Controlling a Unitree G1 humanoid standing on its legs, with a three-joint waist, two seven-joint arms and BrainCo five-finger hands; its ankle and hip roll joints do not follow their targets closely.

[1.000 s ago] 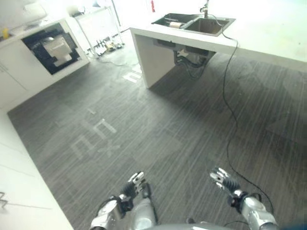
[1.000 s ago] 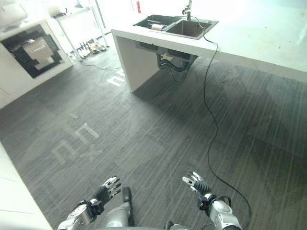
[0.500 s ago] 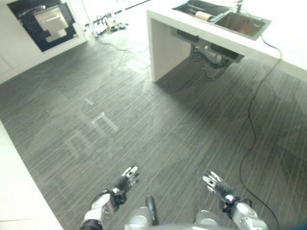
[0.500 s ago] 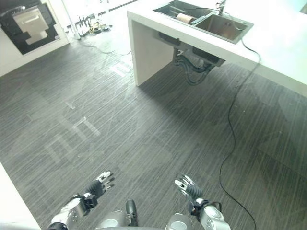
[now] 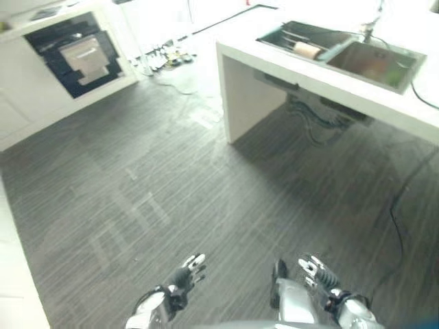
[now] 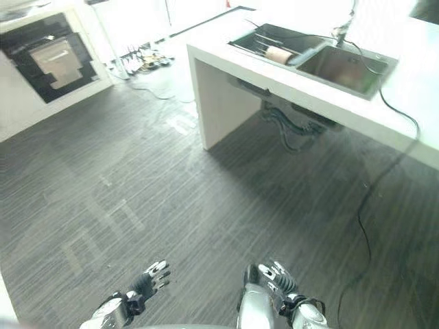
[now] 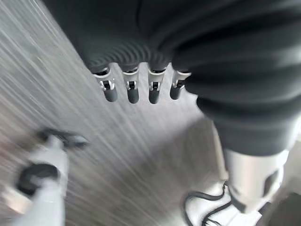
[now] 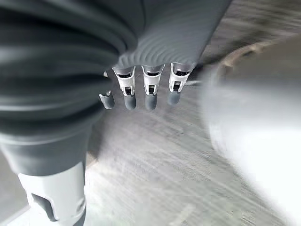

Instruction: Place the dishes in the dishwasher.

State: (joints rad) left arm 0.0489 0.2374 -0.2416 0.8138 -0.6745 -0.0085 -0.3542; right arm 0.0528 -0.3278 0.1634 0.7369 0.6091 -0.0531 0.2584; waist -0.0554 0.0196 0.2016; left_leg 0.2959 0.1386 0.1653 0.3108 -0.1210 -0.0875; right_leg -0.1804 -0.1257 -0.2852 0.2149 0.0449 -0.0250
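At about 10 o'clock stands the closed dishwasher (image 5: pixel 77 58); at 7 o'clock the left robot hand (image 5: pixel 184 276) hangs with fingers straight and empty, and at 5 o'clock the right robot hand (image 5: pixel 314 272) likewise, fingers apart, holding nothing. At 1 o'clock the white surface (image 5: pixel 274 65) carries the sink (image 5: pixel 343 55), where the dishes (image 6: pixel 278 53) lie. The walk should close squarely on the sink before either arm reaches. The wrist views confirm both palms empty; the eye views alone locate sink and dishwasher.
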